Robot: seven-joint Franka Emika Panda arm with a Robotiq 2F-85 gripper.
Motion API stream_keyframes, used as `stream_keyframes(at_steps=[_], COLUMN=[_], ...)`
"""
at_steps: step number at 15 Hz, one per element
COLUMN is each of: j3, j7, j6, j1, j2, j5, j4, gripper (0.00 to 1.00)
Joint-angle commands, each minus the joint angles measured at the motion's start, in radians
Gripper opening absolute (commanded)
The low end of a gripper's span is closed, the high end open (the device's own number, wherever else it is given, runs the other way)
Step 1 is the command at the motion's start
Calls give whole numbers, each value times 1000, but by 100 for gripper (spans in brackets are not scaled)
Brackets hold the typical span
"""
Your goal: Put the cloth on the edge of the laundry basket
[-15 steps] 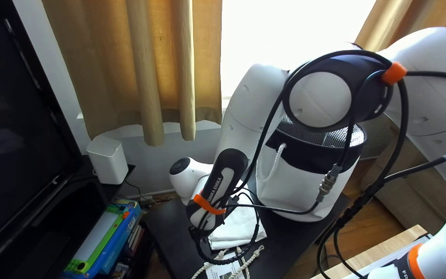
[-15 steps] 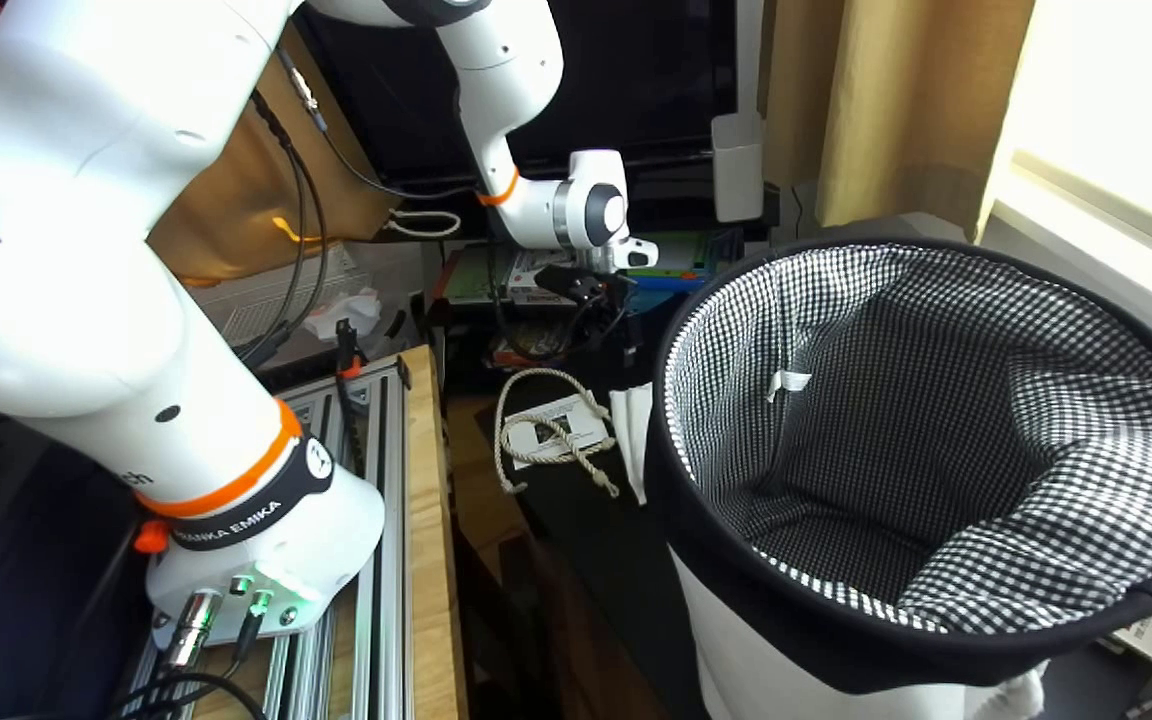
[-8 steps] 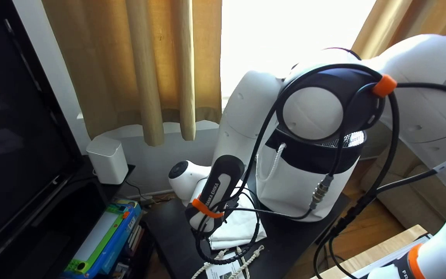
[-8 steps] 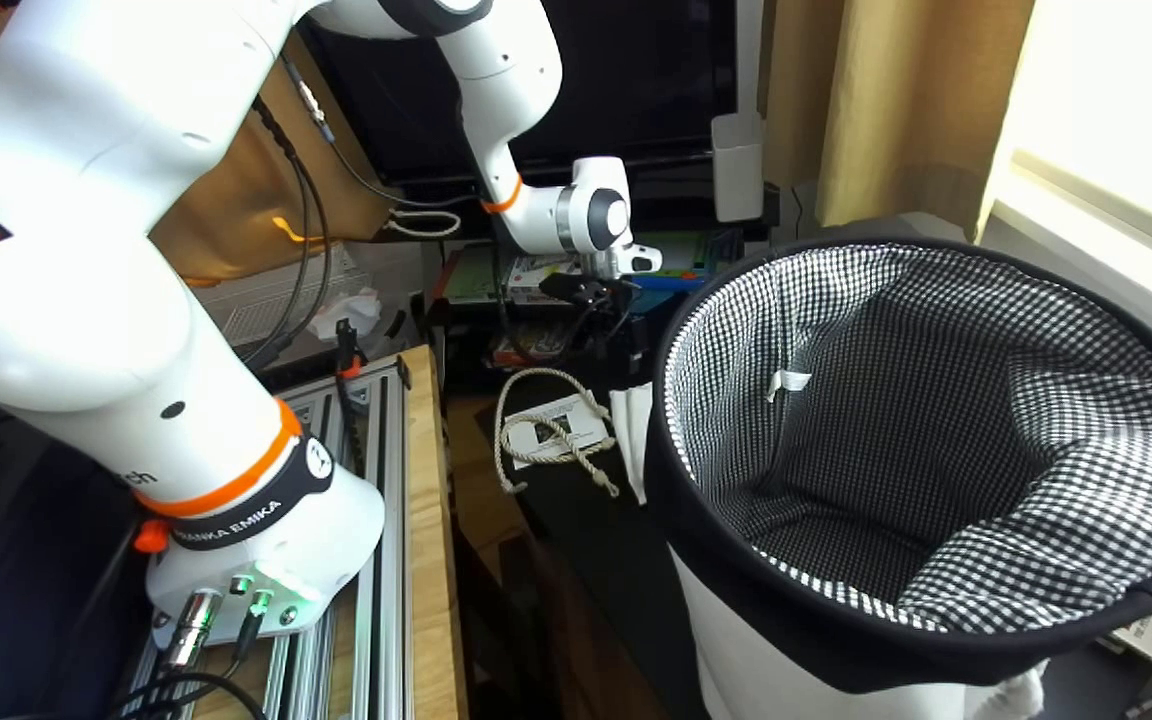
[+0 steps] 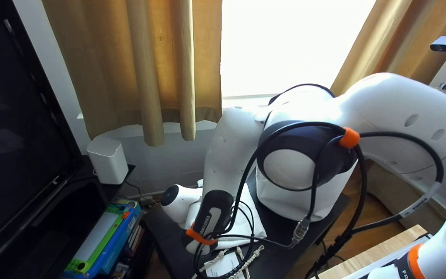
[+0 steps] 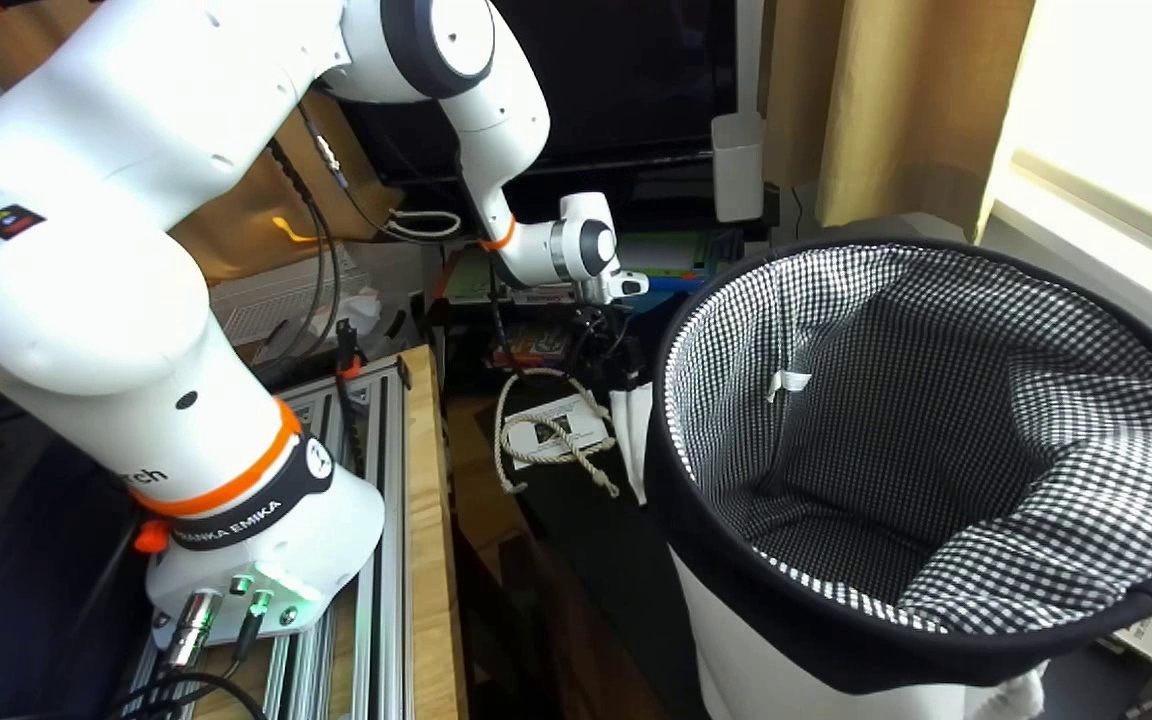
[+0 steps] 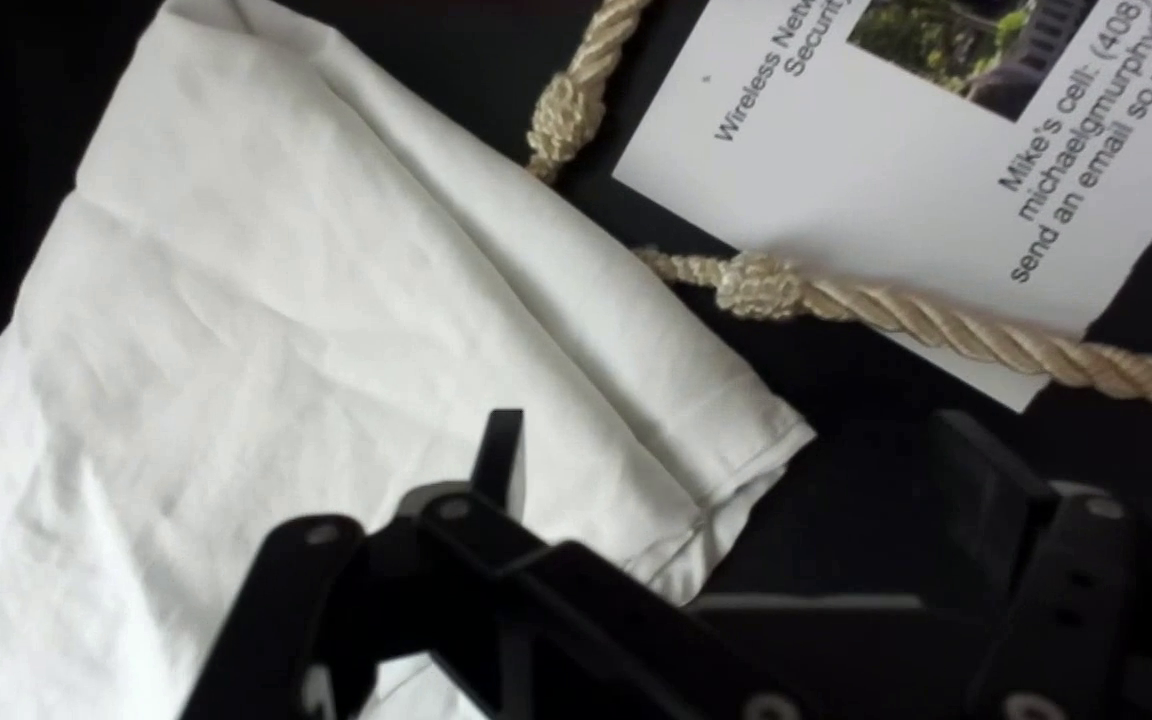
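Note:
A white folded cloth point(image 7: 286, 300) lies flat on the black table. It shows partly behind the arm in an exterior view point(image 5: 246, 228) and as a narrow strip beside the basket in an exterior view point(image 6: 633, 430). My gripper point(image 7: 748, 460) is open and empty above the cloth's corner. In the wrist view one finger overlaps the cloth and the other overlaps the dark table. In an exterior view point(image 5: 277, 201) the laundry basket is white and partly covered by the arm. Its black rim and checked lining show in an exterior view point(image 6: 681, 530).
A beige knotted rope point(image 7: 986, 335) lies over a printed card point(image 7: 896, 200) beside the cloth. A shelf with a blue and green box point(image 5: 110, 232) and a white speaker point(image 5: 108, 161) stand near the TV. Cables loop around the arm.
The arm has come down, and the gripper is lower and closer to the cloth and table. The cloth, rope and basket have not moved.

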Motion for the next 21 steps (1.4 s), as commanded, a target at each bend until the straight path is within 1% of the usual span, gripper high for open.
stream_keyframes(at_steps=[1, 5, 6, 7, 12, 13, 15, 16, 17, 18, 19, 20, 21], j3=[-40, -58, -65, -67, -64, -66, -70, -71, -76, -75, -76, -75, -74], j7=[-26, -50, -55, -60, -93, -101, -110, -112, -107, -112, -111, -115, -118], j6=[-18, -26, -29, -29, -56, -72, -100, -113, -126, -129, -133, -136, -144], j1=[55, 74, 77, 78, 75, 74, 69, 68, 70, 65, 65, 63, 62], j2=[104, 170, 181, 188, 200, 197, 182, 179, 175, 168, 164, 160, 157], j5=[8, 16, 16, 16, 16, 14, 11, 10, 9, 8, 7, 7, 7], j4=[116, 186, 200, 208, 238, 239, 235, 237, 239, 235, 232, 229, 229], gripper=[100, 100, 85, 74, 35, 26, 13, 5, 7, 41, 37, 38, 45])
